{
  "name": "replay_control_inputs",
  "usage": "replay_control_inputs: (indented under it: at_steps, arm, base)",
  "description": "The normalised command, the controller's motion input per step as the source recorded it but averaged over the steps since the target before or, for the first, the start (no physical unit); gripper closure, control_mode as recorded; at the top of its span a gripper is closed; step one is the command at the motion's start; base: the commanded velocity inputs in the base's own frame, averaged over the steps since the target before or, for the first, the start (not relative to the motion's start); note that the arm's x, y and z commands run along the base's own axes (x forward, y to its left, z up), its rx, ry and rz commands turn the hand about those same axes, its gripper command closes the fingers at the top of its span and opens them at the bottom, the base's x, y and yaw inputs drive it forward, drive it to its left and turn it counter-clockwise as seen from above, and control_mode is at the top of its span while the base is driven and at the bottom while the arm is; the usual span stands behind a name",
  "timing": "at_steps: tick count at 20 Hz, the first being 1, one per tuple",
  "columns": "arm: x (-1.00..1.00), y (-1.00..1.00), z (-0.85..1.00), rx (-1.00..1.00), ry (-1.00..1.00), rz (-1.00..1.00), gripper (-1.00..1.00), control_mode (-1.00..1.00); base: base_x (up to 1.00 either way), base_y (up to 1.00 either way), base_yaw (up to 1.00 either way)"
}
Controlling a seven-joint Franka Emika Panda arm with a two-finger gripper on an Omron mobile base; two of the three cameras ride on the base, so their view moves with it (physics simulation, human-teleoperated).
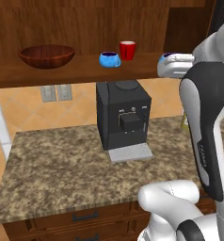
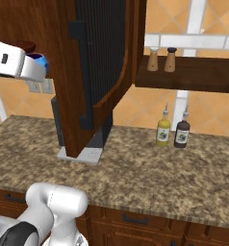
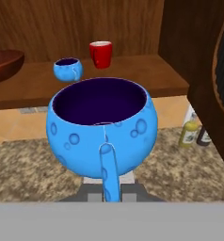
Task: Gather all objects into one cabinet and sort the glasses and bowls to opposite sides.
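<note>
You get flat, even rendered light with soft shadows under the shelf; no glare, everything sharp, slightly coarse textures.

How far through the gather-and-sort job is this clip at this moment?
On the cabinet shelf already: wooden bowl far left, one blue cup and the red cup further right. In hand: the second blue cup, apparently held by the pincer at the shelf's right edge. Left: set it down beside the other cups and release.
</note>
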Motion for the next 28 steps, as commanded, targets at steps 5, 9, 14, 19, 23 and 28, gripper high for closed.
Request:
replay_control_inputs:
  at_steps: [5,9,14,19,23,28]
  arm:
    - [0.36,-0.02,-0.03,0.0,0.0,0.0,1.0,-1.0]
    - [0.35,0.0,-0.13,0.0,0.0,0.0,1.0,-1.0]
    - [0.39,0.0,-0.13,0.0,0.0,0.0,1.0,-1.0]
    - [0.28,0.0,-0.03,0.0,0.0,0.0,1.0,-1.0]
    - [0.21,0.0,-0.02,0.0,0.0,0.0,1.0,-1.0]
    - [0.26,0.0,-0.02,0.0,0.0,0.0,1.0,-1.0]
  base:
    - [0.0,0.0,0.0]
    - [0.0,0.0,0.0]
    - [0.0,0.0,0.0]
    - [0.0,0.0,0.0]
    - [0.0,0.0,0.0]
    - [0.0,0.0,0.0]
